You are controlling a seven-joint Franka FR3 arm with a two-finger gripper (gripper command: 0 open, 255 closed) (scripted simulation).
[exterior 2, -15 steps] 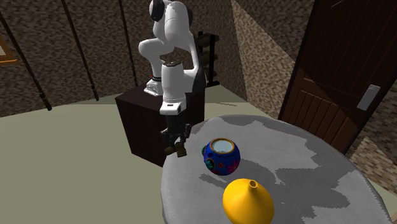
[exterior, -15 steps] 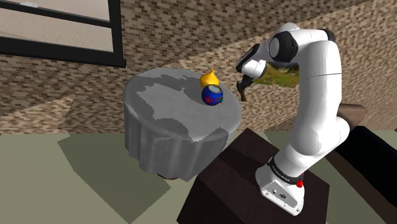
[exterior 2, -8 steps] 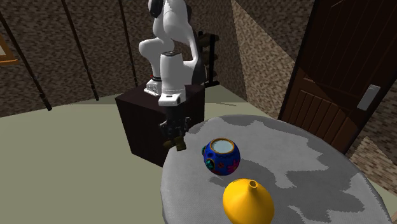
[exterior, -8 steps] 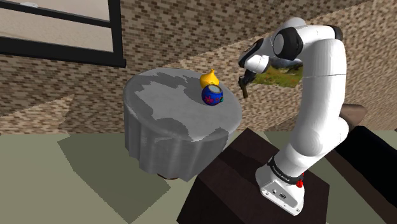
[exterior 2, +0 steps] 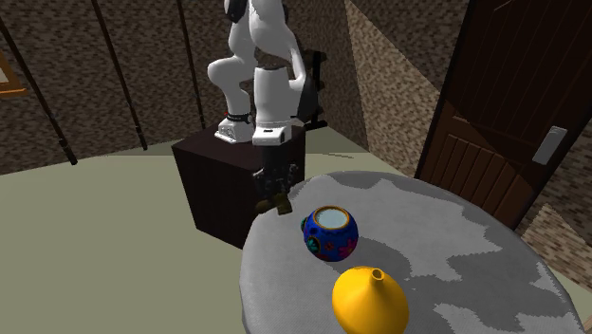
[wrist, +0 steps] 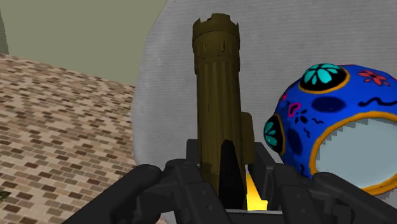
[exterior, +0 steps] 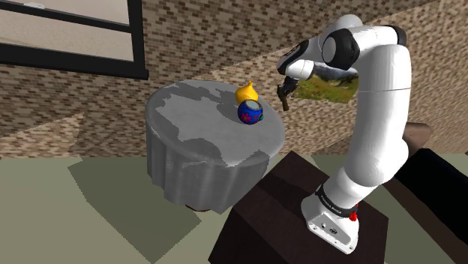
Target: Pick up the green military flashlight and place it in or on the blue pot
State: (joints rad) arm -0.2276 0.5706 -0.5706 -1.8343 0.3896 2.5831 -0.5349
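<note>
My gripper [wrist: 220,173] is shut on an olive-green ribbed flashlight [wrist: 219,95], which sticks out past the fingers. It hangs in the air over the rim of the round table, beside the blue pot [wrist: 337,127], a painted round pot with an open mouth. In the shoulder view the gripper [exterior: 286,90] and flashlight [exterior: 286,98] are right of and above the pot [exterior: 250,112]. From the second exterior view, the gripper [exterior 2: 273,190] carries the flashlight [exterior 2: 277,202] just left of and above the pot [exterior 2: 330,234].
A yellow gourd-shaped vase [exterior: 246,92] [exterior 2: 369,299] stands right behind the pot on the grey-clothed round table [exterior: 187,127] [exterior 2: 446,247]. The dark stand [exterior: 277,202] sits close to the table's edge. A brown door [exterior 2: 503,95] lies beyond the table.
The gripper has carried the flashlight upward and closer to the pot: leftward in the shoulder view, rightward in the second exterior view. Pot and vase have not moved.
</note>
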